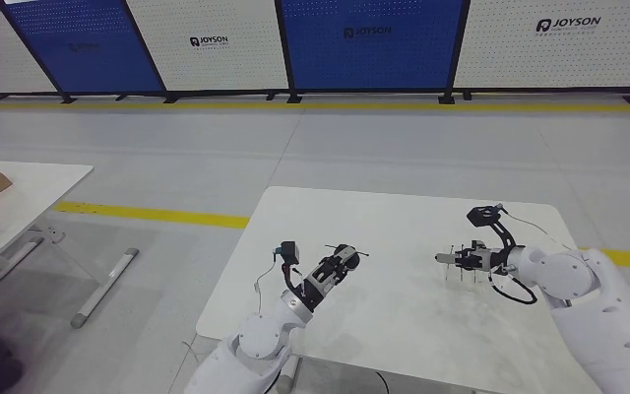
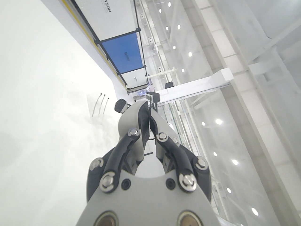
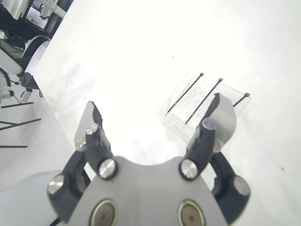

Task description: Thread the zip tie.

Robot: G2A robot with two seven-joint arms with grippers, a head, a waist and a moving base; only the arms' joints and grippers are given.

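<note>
1. A white counter (image 1: 394,315) carries everything. Both arms sit over it, one at each side.
2. The left claw (image 2: 148,105) hangs over the near left part of the counter and points toward the middle. Its two fingers are pressed together, pinching a thin black zip tie (image 2: 148,153). A short piece of the tie pokes out sideways between the fingers, lifted off the counter.
3. The right claw (image 3: 155,99) is over the right part of the counter, tilted down at it. Its fingers are spread wide and hold nothing. The two claws are well apart.
4. A clear stand (image 3: 174,118) rests on the counter just beside the right claw. In the right wrist view, one finger (image 3: 222,111) overlaps the stand's near corner. The other finger sits off to the side over plain counter. Whether the overlapping finger touches the stand cannot be told.
5. Three spare zip ties (image 3: 203,101) lie side by side across the stand, parallel and slightly apart. Their small square heads are at the end farther from the right claw. The overlapping finger hides the tail of the outermost tie, and the other two ties lie within the claw's open span.
</note>
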